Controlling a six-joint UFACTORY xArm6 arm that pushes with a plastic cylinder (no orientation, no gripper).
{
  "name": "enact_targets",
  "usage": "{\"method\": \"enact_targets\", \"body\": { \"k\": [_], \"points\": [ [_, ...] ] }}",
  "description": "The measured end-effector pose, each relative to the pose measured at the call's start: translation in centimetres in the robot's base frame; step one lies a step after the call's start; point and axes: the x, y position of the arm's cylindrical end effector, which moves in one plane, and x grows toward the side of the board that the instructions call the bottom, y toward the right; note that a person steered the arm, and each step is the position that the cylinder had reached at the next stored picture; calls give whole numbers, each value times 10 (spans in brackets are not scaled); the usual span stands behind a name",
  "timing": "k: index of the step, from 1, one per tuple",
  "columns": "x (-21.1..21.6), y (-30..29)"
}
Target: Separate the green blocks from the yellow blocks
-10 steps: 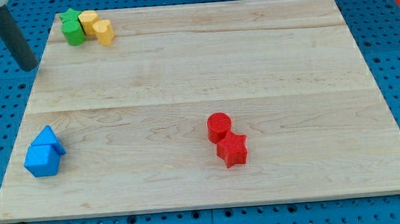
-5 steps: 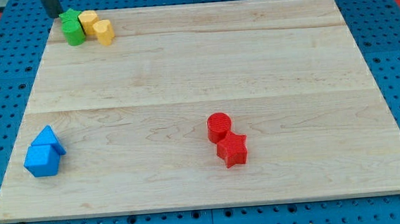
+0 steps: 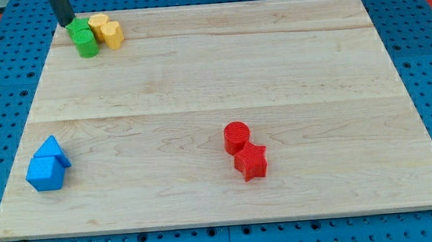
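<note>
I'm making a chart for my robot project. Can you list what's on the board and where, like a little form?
board: wooden board on a blue pegboard
my tip: at the view's top left, against the green blocks
green blocks: top left, touching the yellow blocks
yellow blocks: just right of the green
blue blocks: bottom left, two together
red cylinder: lower middle
red star: touching the cylinder, below it

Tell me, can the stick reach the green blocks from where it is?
Probably yes. My tip sits right at the green blocks, on their upper-left side, seemingly touching them. Nothing stands between them. The yellow blocks press against the greens' right side.
</note>
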Motion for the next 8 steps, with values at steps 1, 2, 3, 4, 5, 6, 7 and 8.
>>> {"method": "enact_targets", "body": {
  "k": [1, 2, 3, 4, 5, 6, 7, 8],
  "points": [
    [12, 1],
    [38, 6],
    [66, 24],
    [60, 30],
    [21, 30],
    [-10, 34],
    [-12, 47],
    [-6, 47]
  ]
}}
